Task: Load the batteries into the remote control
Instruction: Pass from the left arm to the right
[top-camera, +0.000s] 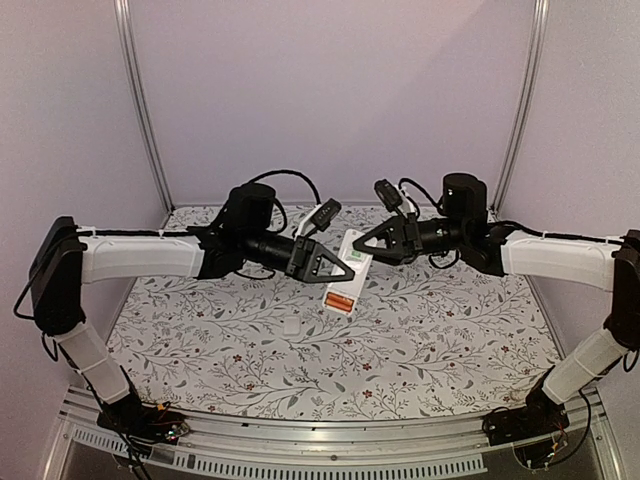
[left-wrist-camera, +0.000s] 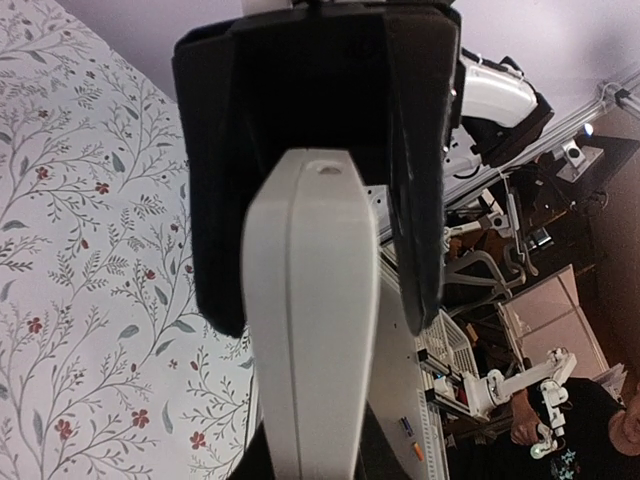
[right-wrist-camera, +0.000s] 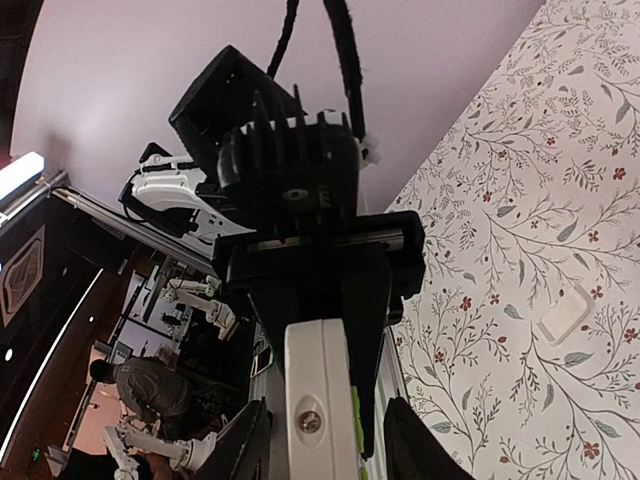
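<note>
Remote control (top-camera: 340, 289) in left hand (top-camera: 331, 266), markings illegible.

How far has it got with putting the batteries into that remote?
Seemingly done: orange batteries show at the lower end of the remote control, so they look loaded, though the view is too small to be sure. In hand: the left gripper clamps the remote in mid-air and the right gripper straddles its other end. Left: the small white cover plate lies on the table, not yet fitted.
</note>
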